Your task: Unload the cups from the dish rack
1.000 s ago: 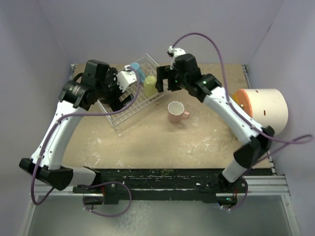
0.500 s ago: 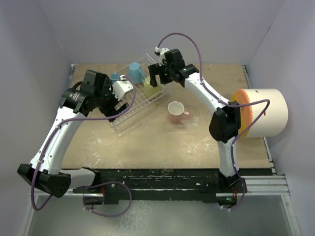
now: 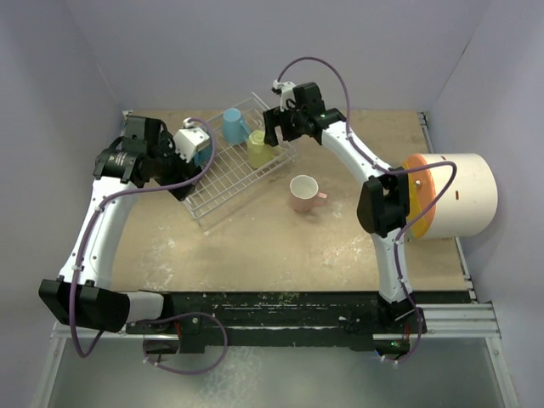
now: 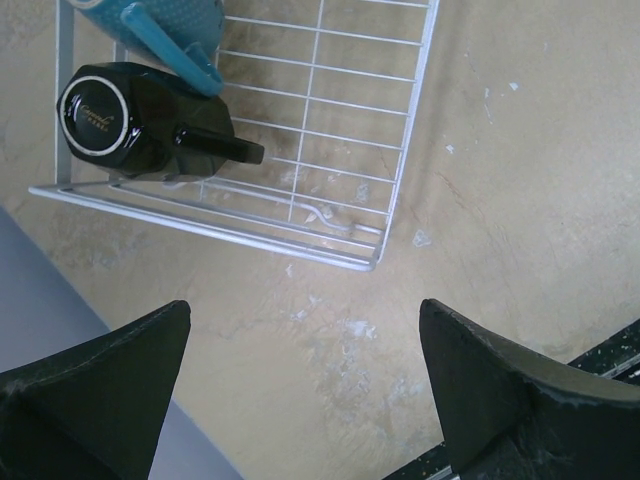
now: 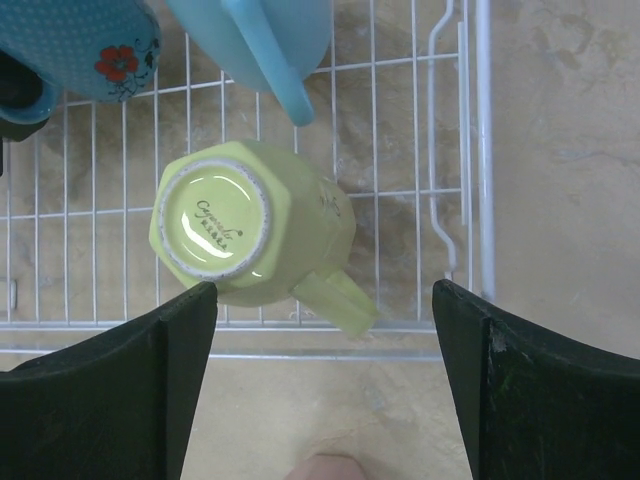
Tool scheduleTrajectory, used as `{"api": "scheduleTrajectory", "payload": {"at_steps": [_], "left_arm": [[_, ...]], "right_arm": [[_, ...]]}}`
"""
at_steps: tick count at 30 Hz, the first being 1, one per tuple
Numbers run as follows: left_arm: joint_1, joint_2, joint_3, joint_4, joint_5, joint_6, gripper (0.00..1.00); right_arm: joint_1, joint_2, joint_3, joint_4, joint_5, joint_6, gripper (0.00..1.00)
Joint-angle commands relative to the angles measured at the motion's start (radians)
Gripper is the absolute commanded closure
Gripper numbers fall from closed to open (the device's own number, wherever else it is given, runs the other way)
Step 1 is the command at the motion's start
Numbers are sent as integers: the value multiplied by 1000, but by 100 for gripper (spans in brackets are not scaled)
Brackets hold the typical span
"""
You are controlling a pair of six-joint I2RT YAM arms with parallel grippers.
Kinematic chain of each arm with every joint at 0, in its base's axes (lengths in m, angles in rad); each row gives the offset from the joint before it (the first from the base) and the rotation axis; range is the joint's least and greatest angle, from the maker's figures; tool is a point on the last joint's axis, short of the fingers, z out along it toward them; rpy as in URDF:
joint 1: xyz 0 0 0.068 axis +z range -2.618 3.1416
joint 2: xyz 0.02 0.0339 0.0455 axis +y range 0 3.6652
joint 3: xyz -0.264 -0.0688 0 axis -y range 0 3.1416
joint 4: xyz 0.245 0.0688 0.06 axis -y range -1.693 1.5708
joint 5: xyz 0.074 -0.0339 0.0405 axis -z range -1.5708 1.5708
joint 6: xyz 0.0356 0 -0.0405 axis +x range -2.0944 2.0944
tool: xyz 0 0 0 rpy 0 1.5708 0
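Observation:
The white wire dish rack (image 3: 231,177) lies tilted at the back left of the table. In it stand a yellow-green cup (image 3: 259,150), upside down, and a light blue cup (image 3: 233,125). My right gripper (image 3: 274,136) is open just above the yellow-green cup (image 5: 250,220), which sits at the rack's near rim (image 5: 480,150). Both light blue cups show in the right wrist view (image 5: 265,30), (image 5: 80,45). My left gripper (image 3: 180,174) is open and empty over the rack's left end. A black cup (image 4: 140,120) lies in that corner of the rack (image 4: 220,228). A pink cup (image 3: 303,194) stands upright on the table.
A big cream cylinder with an orange face (image 3: 450,195) lies at the right edge. Grey walls close in the back and sides. Bare tan tabletop (image 3: 280,246) lies in front of the rack, with a black rail along the near edge.
My left gripper has moved a little left, over the rack's left end. My right gripper has shifted back a little over the yellow-green cup. The cups have not moved.

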Motion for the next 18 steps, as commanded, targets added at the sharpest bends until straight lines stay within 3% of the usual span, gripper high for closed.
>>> {"api": "scheduleTrajectory", "payload": {"at_steps": [1, 18], "left_arm": [[50, -2, -7, 63, 52, 11, 1], [71, -23, -45, 94, 87, -1, 1]], "right_arm": [[9, -27, -13, 71, -8, -24, 12], [99, -157, -118, 129, 157, -56, 21]]}}
